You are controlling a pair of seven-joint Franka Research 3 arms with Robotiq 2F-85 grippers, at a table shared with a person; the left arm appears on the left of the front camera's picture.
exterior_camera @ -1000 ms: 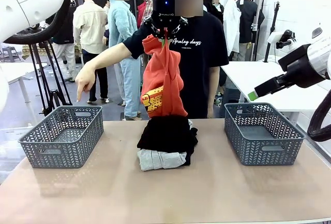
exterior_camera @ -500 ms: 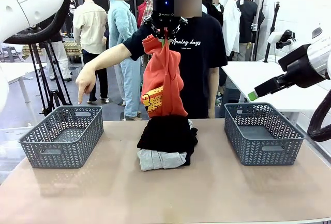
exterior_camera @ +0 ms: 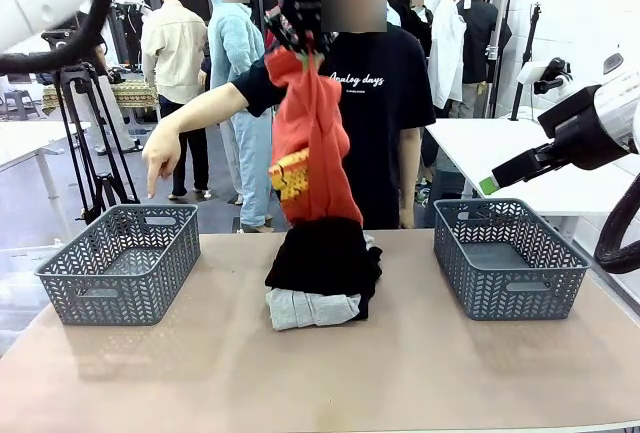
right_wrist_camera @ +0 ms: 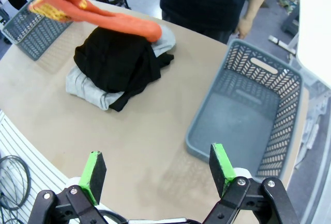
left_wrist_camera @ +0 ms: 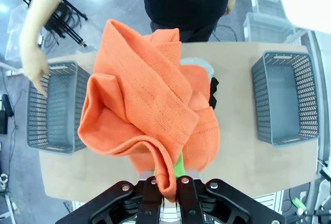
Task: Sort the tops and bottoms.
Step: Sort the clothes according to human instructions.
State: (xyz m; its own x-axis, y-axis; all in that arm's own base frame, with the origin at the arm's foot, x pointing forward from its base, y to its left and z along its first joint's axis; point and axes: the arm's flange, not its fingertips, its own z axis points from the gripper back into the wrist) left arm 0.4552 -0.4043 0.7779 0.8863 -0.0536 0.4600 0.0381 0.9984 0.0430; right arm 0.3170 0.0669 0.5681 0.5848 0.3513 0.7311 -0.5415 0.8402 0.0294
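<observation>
A tan bench point(exterior_camera: 450, 373) stands in a busy workshop, with a left basket point(exterior_camera: 120, 263) and a right basket point(exterior_camera: 510, 258) at its ends and a pile of clothes between them. The left end effector point(left_wrist_camera: 165, 175) is clamped on the top of the orange hoodie point(exterior_camera: 312, 143). The hoodie hangs with its long axis vertical over the pile. Its lower edge is at or just above the black garment point(exterior_camera: 325, 258), which lies on a grey sweatshirt point(exterior_camera: 312, 308). The person's hand point(exterior_camera: 160, 158) points down over the left basket. I judge that the hoodie's goal lies to the robot's left, well apart from the left end effector, on the left arm's own side. The right end effector point(right_wrist_camera: 158, 169) hovers near the right basket with its jaws apart, holding nothing.
</observation>
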